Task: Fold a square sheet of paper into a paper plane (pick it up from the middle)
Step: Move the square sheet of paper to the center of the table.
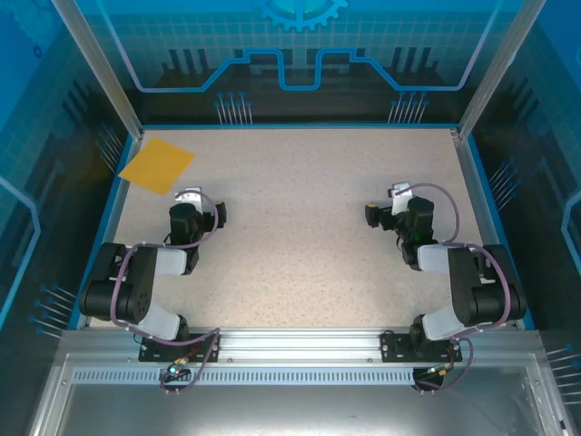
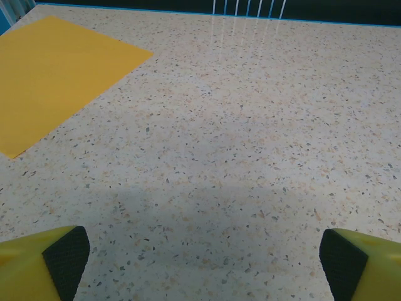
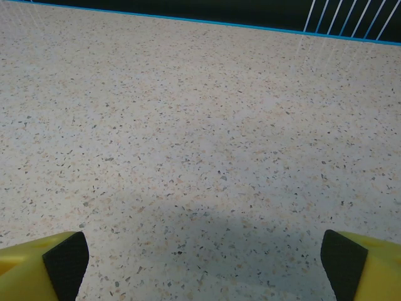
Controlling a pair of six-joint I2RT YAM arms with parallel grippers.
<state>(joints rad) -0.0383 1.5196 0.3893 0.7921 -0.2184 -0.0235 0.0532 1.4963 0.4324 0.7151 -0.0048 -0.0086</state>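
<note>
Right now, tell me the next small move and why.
Likely swing the left gripper forward-left over the sheet: it lies flat, unfolded, at the table's far-left corner, untouched, nearer this open gripper than the right gripper.

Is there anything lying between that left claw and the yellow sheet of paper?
Nothing visible. Bare speckled table runs from the open left gripper to the square sheet of paper, which lies flat ahead and to its left, near the far left corner.

My left arm (image 1: 136, 282): folded low, lower left of the overhead frame. My right arm (image 1: 467, 291): folded likewise, lower right. My left gripper (image 2: 203, 258): jaws spread wide, empty. My right gripper (image 3: 204, 262): same condition.
</note>
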